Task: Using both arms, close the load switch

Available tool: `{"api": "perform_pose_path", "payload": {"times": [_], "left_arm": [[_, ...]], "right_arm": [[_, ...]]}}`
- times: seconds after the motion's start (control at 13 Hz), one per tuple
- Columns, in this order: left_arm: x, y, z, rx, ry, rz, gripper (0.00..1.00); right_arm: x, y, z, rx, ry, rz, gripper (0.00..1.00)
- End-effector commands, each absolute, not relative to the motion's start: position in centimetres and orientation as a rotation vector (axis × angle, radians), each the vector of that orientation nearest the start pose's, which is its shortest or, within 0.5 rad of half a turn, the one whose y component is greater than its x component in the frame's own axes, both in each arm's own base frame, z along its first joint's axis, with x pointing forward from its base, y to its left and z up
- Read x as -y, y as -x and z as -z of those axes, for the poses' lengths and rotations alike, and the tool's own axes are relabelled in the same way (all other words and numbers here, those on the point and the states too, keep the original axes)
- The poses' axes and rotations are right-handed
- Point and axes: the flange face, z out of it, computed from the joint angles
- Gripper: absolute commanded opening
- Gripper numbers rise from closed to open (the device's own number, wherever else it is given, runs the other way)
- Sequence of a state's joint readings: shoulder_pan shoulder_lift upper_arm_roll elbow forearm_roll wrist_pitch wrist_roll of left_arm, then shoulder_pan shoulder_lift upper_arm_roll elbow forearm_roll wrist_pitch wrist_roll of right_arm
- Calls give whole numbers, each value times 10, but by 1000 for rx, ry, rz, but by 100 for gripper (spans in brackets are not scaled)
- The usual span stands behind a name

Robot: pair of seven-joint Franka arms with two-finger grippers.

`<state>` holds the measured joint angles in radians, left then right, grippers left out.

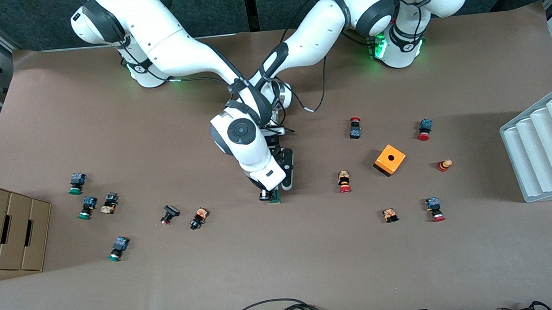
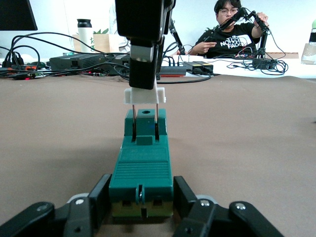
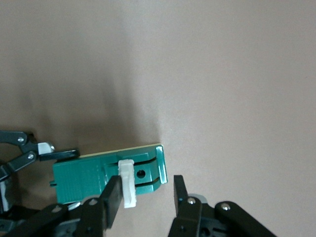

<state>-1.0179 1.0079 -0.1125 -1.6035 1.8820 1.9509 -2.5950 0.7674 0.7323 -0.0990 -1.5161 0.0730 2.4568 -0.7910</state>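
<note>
Left wrist view: left gripper (image 2: 141, 205) clamps the green switch (image 2: 142, 168) on the counter (image 2: 247, 148). Directly over its other end, the right gripper (image 2: 144, 84) is still part open at the white slider (image 2: 144, 96), its pins in the switch's slots.

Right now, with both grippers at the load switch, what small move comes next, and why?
Probably press the right gripper straight down. The white sliding piece stands raised, its two pins only partly in the load switch slots. The left gripper is shut on the switch's end, bracing it on the table.
</note>
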Motion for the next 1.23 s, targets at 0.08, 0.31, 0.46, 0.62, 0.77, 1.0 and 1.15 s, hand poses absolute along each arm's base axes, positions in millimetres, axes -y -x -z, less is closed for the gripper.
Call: {"api": "perform_pose_path", "payload": {"times": [0.08,0.31,0.46,0.62,0.77,1.0,1.15], "left_arm": [[553,-338,-22,45,2571,1808,58],[554,-339,-23,52,2572,1813,58],[554,-339,-23,48,2571,1814,58],[554,-339,-22,50,2572,1812,58],[554,-339,-23,52,2572,1813,58],[554,-339,-23,52,2572,1813,58],[554,-339,-23,52,2572,1813,58]], "right_arm": [[-465,-579,-252,2092,2371,388,50],[-466,-580,-249,2093,2371,386,50],[-466,-580,-249,2095,2370,388,50],[-465,-581,-249,2096,2370,388,50],[-466,-583,-249,2094,2372,396,50],[-468,-584,-246,2098,2370,398,50],[-470,-586,-245,2099,2369,400,50]]}}
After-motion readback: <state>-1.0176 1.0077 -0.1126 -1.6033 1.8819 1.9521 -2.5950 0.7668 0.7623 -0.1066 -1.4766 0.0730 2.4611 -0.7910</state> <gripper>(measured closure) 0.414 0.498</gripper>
